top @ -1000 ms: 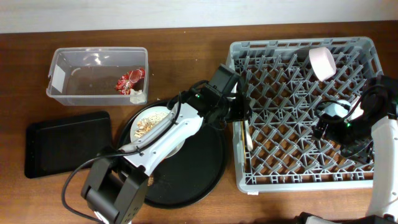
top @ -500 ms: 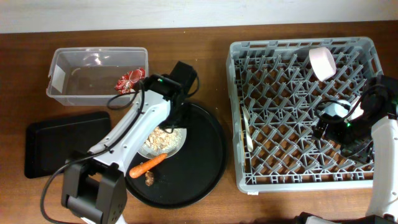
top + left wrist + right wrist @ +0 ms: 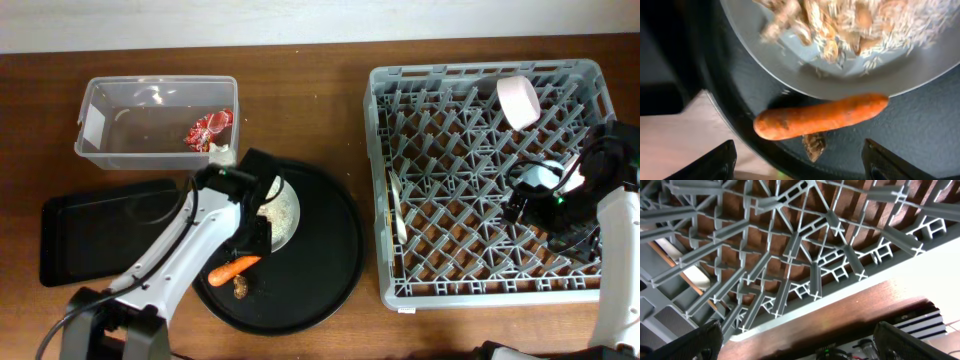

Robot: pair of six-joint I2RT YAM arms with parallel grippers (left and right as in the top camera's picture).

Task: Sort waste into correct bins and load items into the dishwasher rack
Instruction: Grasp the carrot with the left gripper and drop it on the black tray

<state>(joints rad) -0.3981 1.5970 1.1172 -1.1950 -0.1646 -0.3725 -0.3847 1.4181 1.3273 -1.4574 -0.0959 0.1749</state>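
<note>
Though apart, carrot (image 3: 820,117) under left gripper (image 3: 799,161)

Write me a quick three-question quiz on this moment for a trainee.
1. Multiple choice: where is the red wrapper? A) in the clear tub; B) on the flat black tray; C) in the rack.
2. True or false: the carrot lies in the clear tub.
3. Short answer: is the left gripper open or shut?

Key
1. A.
2. False. It lies on the round black tray, beside the plate.
3. Open, with the carrot just beyond its fingertips.
</note>
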